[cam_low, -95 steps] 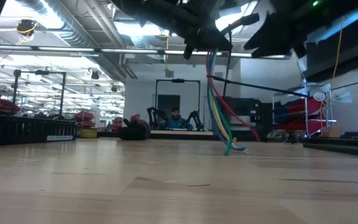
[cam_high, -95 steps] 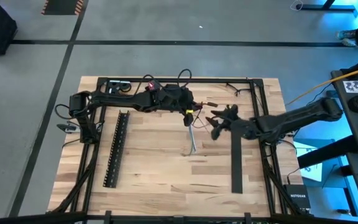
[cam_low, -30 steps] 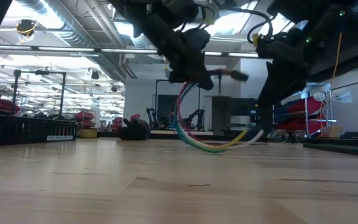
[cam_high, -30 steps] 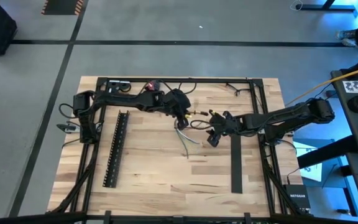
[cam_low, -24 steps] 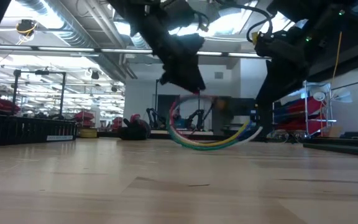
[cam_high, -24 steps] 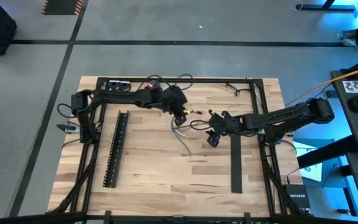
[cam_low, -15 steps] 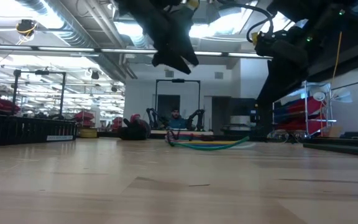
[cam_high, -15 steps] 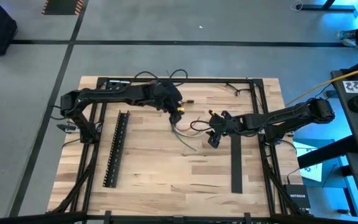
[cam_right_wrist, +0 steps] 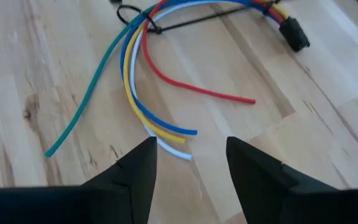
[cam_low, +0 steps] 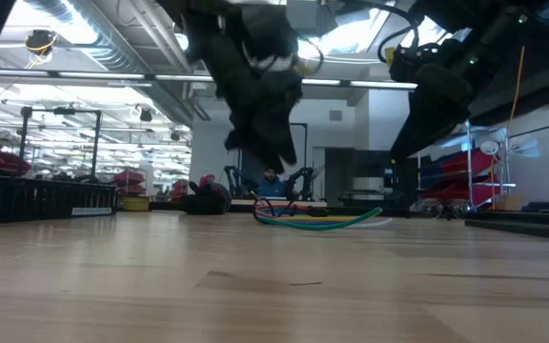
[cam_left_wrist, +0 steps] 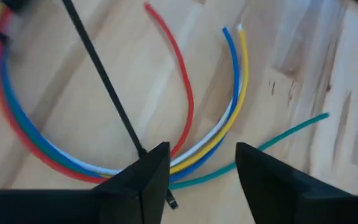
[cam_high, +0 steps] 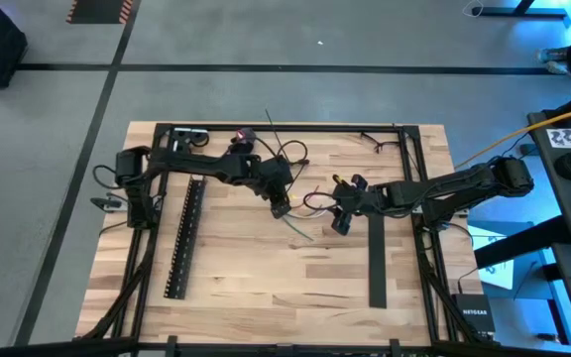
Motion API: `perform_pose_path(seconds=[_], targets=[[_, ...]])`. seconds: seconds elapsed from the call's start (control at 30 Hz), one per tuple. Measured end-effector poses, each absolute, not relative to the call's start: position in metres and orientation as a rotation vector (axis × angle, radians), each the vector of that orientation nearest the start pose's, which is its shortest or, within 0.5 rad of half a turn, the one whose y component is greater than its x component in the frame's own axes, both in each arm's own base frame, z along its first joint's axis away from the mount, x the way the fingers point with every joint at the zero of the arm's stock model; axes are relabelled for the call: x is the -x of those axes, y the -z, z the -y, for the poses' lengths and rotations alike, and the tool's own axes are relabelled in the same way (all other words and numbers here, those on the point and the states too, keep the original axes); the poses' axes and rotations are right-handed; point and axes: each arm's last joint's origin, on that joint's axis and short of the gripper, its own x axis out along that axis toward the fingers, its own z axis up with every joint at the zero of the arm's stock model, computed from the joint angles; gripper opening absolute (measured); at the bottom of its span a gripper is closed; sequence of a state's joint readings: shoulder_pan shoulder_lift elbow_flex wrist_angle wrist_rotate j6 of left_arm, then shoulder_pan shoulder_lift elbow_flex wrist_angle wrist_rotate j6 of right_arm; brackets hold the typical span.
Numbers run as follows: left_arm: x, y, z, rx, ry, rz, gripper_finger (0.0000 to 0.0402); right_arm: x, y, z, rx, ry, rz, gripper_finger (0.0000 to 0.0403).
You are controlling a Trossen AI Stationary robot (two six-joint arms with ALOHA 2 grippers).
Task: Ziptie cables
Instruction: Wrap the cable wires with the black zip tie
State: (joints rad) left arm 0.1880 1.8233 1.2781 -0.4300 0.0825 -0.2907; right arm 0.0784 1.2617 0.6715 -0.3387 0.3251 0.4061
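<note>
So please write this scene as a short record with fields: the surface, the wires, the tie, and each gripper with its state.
surface: pale wooden table
cables: loose bundle of thin red, blue, yellow, white and green wires lying flat on the table, held by neither gripper
tie: thin black zip tie looped around the bundle near where the wires fan out
left gripper: open, hovering just above the curved wires
right gripper: open, empty, above the wires' free ends
other: long black slotted bar on the table's left part
</note>
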Motion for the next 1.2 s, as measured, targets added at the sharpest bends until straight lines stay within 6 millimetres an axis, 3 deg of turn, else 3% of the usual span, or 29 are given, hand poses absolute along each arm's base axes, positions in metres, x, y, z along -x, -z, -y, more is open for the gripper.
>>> perform_pose_path(seconds=[0.33,0.6,0.73,0.87,0.93,1.2], targets=[[-0.375,-0.168,-0.129,0.329,-0.110,-0.953,0.0172,-0.234,-0.192,-0.009,-0.255,0.433,-0.832,0.0186],[-0.381,-0.141,-0.150,0.330,0.136,-0.864,0.0172,-0.234,-0.193,-0.009,-0.337,0.491,-0.802,0.0186],[-0.380,-0.140,-0.151,0.282,0.210,-0.845,0.0135,-0.235,-0.194,-0.009,-0.381,0.509,-0.773,0.0186],[-0.380,-0.141,-0.150,0.239,0.272,-0.823,0.0040,-0.244,-0.194,-0.014,-0.395,0.484,-0.707,0.0186],[-0.381,-0.142,-0.149,0.242,0.297,-0.810,0.0012,-0.251,-0.190,-0.020,-0.379,0.479,-0.682,0.0186],[-0.376,-0.189,-0.149,0.187,0.280,-0.694,0.0001,-0.288,-0.153,-0.035,-0.406,0.547,-0.522,0.0186]])
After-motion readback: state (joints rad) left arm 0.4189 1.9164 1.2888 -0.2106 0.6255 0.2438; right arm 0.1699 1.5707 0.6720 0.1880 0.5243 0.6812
